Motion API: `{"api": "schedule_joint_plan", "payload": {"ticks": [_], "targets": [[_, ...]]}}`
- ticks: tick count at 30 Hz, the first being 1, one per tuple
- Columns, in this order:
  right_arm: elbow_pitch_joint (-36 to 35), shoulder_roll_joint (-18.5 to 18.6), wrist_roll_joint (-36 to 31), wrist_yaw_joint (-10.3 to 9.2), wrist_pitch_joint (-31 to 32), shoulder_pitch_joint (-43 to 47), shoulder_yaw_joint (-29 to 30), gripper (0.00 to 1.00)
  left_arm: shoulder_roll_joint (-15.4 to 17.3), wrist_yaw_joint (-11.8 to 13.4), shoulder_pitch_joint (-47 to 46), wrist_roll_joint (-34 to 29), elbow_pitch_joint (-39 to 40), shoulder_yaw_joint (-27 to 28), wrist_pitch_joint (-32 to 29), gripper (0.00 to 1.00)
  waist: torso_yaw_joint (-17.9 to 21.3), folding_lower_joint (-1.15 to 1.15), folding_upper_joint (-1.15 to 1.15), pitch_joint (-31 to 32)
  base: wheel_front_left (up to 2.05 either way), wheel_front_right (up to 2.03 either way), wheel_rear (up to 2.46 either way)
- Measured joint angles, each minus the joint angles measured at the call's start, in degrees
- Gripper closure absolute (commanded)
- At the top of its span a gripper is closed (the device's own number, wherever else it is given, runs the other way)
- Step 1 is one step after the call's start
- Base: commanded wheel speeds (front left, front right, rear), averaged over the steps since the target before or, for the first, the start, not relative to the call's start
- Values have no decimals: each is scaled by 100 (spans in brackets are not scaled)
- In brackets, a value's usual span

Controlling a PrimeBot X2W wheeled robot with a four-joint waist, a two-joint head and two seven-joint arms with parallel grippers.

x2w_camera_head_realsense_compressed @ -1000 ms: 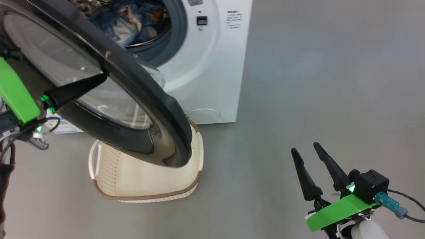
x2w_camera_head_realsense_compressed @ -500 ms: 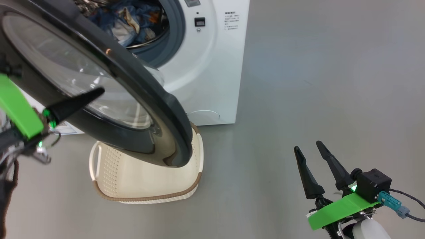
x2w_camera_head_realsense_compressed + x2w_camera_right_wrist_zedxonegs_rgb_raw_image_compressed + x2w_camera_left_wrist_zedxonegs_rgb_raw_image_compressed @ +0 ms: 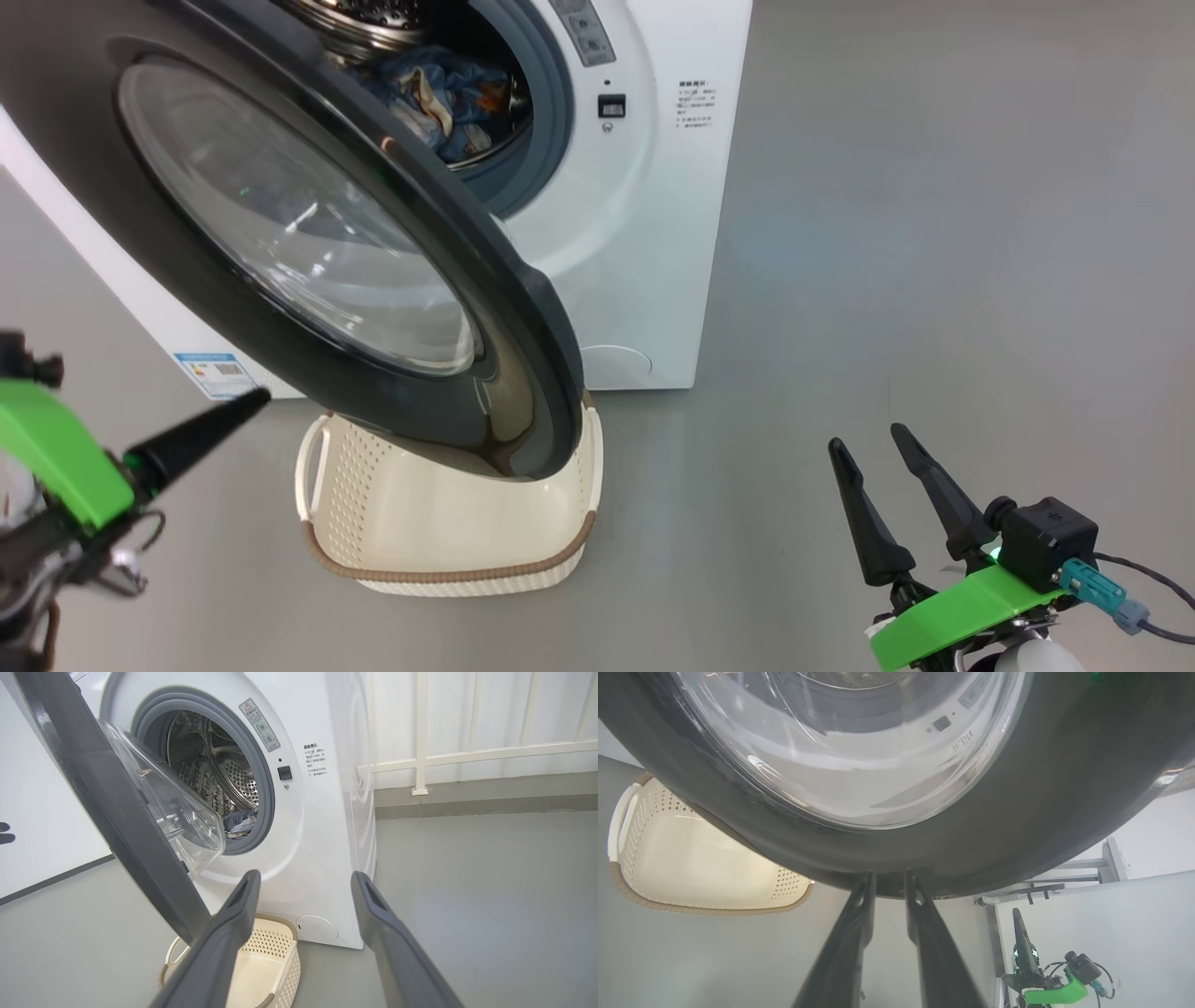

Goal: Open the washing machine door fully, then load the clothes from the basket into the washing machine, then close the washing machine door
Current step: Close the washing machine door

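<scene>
The washing machine stands at the top with its door swung partway open, black rim and glass bowl facing me. Blue clothes lie inside the steel drum, also visible past the gasket as clothes. The cream basket sits on the floor under the door's lower edge and looks empty. My left gripper is low at the left, just below the door's lower rim; its tips stand slightly apart, open, holding nothing. At lower right, far from the door, my right gripper is wide open and empty.
Grey floor spreads to the right of the machine. A blue label sticker marks the machine's front panel. A white railing runs behind the machine. The door overhangs the basket.
The head camera has shifted. My left gripper has come off the door glass and dropped down and left to below the rim, its fingers parting. The right gripper has kept still.
</scene>
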State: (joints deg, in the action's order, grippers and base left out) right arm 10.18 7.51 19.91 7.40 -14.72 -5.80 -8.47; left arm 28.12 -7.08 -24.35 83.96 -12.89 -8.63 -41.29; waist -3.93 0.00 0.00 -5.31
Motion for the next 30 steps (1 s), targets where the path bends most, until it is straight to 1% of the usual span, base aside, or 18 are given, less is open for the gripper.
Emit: {"api": "schedule_joint_plan", "payload": {"ticks": [1, 2, 3, 4, 5, 8, 10, 11, 13, 18, 20, 30], "targets": [[1, 2, 0, 0, 0, 3, -5, 0, 0, 0, 105, 14, -1, 19, 64, 67, -5, 0, 0, 24, 0, 0, 0], [1, 4, 0, 0, 0, 11, -11, 0, 0, 0, 208, 36, 0, 40, 131, 63, -6, 0, 0, 45, 0, 0, 0], [2, 10, 1, 0, 0, 25, -14, 0, 2, 0, 309, 57, 0, 59, 194, 56, -4, 0, 0, 65, 0, 0, 0], [3, 14, 1, 0, 0, 50, -15, 0, 7, 0, 414, 57, 0, 73, 259, 53, 1, 0, 0, 86, 0, 0, 0], [1, 23, 3, 0, 0, 85, -14, 0, 12, 0, 519, 56, 0, 89, 332, 45, 9, 0, 0, 101, 0, 0, 0], [8, 51, 29, 0, 0, 179, -7, 0, 36, 0, 813, 54, 1, 93, 538, 1, 27, 0, 0, 134, 0, 0, 0], [7, 65, 30, 0, 0, 221, 1, 0, 52, 0, 975, 7, -7, 83, 731, 0, 38, 0, 0, 140, 0, 0, 0], [7, 65, 30, 0, 0, 221, 1, 0, 52, 0, 975, 7, -7, 83, 731, 0, 38, 0, 0, 140, 0, 0, 0], [12, 68, 36, 0, 0, 242, 9, 0, 92, 0, 1122, -114, -54, 56, 968, 0, 52, 0, 0, 146, 0, 0, 0], [23, 81, 44, 0, 0, 246, 11, 0, 71, 0, 1412, -194, -186, -2, 1570, 0, 115, 0, 0, 175, 0, 0, 0], [33, 98, 45, 0, 0, 247, 14, 0, 76, 0, 1521, -375, -200, -70, 1885, 0, 148, 0, 0, 184, 0, 0, 0], [29, 116, 44, 0, 0, 247, 56, 0, 24, 0, 1922, -638, -204, -465, 3526, 0, 359, 0, 0, 142, 0, 0, 0]]}}
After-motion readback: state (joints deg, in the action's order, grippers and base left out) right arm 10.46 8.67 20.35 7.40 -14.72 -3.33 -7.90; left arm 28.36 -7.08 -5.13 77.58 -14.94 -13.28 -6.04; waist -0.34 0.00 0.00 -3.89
